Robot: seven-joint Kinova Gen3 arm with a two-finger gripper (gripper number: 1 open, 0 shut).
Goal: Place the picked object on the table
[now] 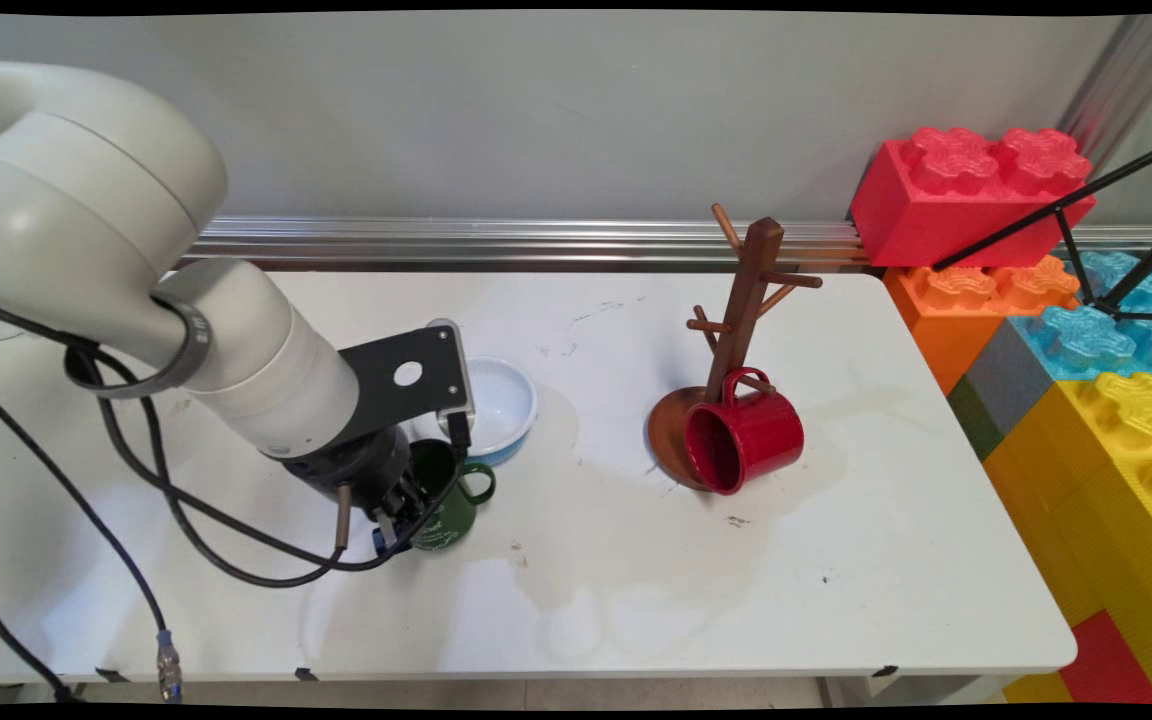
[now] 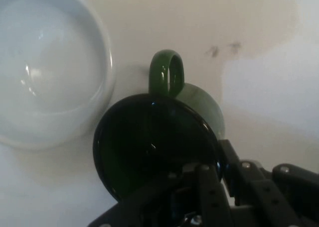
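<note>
A dark green mug (image 1: 458, 508) is held just over the white table (image 1: 636, 580) left of centre, handle toward the right. My gripper (image 1: 414, 497) is shut on its left rim. In the hand view one finger sits inside the green mug (image 2: 202, 103) and the other outside its wall, gripper (image 2: 220, 166) pinching the rim; the handle points away from the hand. A white bowl with a pale blue outside (image 1: 506, 402) lies just behind the mug, almost touching it, bowl (image 2: 47, 72).
A brown wooden mug tree (image 1: 742, 300) stands right of centre on a round base, with a red mug (image 1: 748, 440) hung on a low peg, mouth facing front-left. Big red, orange, blue and yellow toy blocks (image 1: 1086, 380) border the table's right edge. Black cables hang from the arm.
</note>
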